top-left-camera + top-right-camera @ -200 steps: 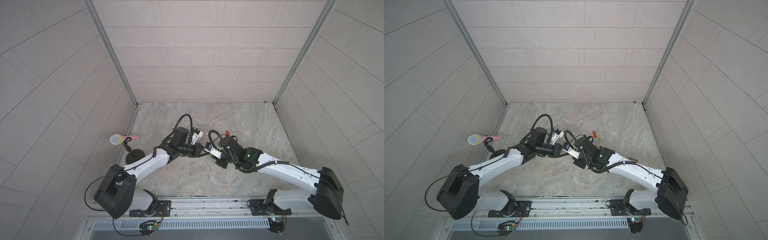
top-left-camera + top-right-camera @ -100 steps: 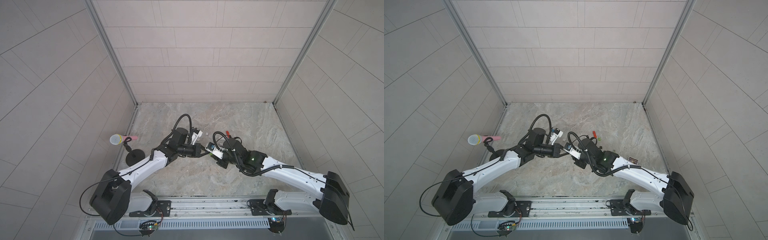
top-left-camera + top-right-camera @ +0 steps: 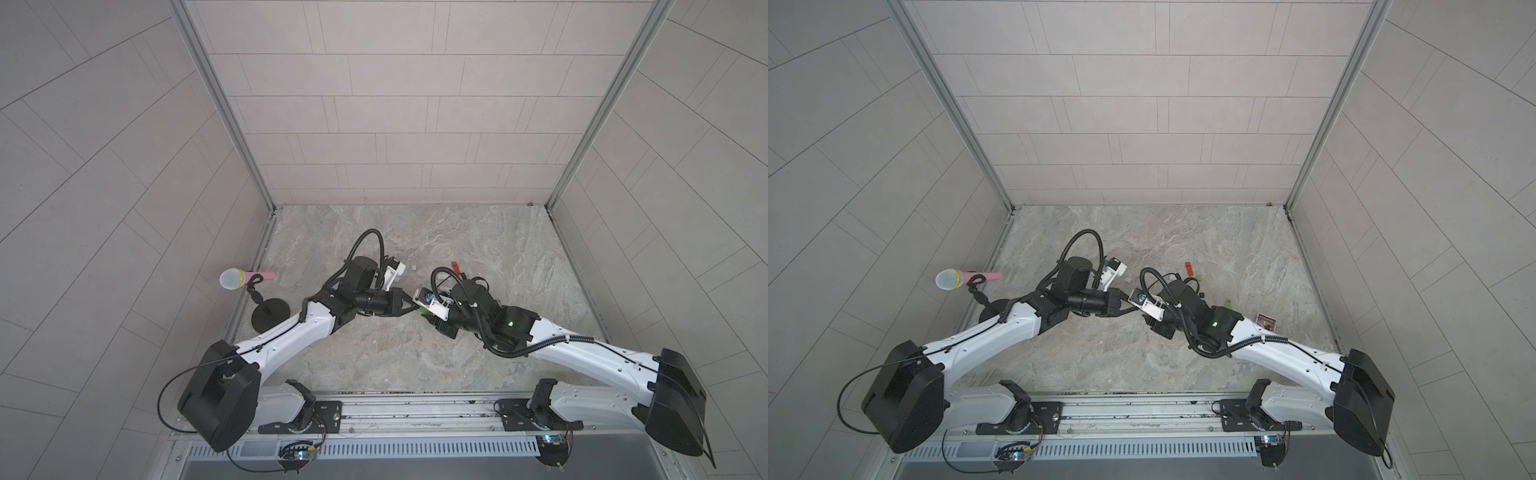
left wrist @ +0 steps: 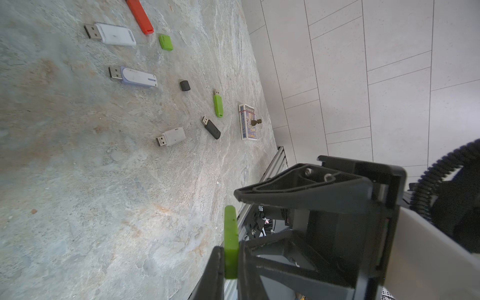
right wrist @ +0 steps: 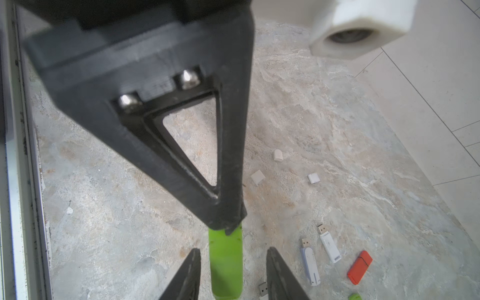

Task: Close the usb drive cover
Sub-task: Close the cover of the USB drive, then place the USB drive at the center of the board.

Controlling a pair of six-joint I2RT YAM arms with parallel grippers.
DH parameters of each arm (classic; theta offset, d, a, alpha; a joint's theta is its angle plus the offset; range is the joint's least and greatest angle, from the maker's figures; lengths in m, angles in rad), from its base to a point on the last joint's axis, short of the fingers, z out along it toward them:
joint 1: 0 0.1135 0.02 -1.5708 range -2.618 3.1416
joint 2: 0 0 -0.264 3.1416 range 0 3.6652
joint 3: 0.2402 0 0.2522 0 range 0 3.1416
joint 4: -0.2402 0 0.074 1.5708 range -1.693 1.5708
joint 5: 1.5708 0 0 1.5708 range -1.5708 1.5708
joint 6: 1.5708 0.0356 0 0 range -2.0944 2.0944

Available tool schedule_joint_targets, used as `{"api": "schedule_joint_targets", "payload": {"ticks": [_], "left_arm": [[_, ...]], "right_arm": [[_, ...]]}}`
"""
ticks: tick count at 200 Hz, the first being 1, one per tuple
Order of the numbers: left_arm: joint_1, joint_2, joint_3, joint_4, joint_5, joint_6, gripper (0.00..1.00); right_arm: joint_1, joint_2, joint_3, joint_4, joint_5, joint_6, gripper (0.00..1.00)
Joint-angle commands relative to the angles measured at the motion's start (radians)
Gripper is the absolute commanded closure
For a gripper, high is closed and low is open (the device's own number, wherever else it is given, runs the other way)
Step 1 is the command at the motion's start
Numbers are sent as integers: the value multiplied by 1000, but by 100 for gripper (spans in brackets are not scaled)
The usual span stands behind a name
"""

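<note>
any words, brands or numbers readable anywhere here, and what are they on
No text can be read in any view.
Small box: printed face, too small and blurred to read.
Lilac and white usb drive: any marking is too faint to read.
Green usb drive held up off the table: no marking shows.

Left tool (image 4: 230, 249) clamped; right tool (image 5: 233, 250) seemingly parted.

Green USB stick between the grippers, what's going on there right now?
The left gripper is shut on the green plastic USB drive, holding it above the marbled stone tabletop. The right gripper faces it, jaws open either side of the drive, not touching. No metal plug shows, so it looks capped.
</note>
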Motion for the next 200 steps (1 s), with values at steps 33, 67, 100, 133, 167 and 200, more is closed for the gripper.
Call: {"api": "schedule_joint_targets", "payload": {"ticks": [33, 67, 100, 133, 167, 200], "left_arm": [[-3, -12, -9, 37, 20, -16, 94], [-3, -9, -9, 32, 22, -16, 93], [-3, -6, -6, 21, 11, -1, 85], [-2, -38, 19, -88, -88, 63, 45], [9, -150, 11, -207, -320, 123, 31], [14, -292, -50, -226, -534, 144, 28]], "right_arm": [[-4, 29, 8, 30, -7, -2, 69], [-4, 34, 22, 44, -9, 10, 80], [-6, 26, 28, 43, -18, 27, 87], [-26, 24, 5, 37, 3, 80, 88], [-99, 38, -7, 23, -17, 241, 87], [-241, 128, 54, -48, -72, 459, 87]]}}
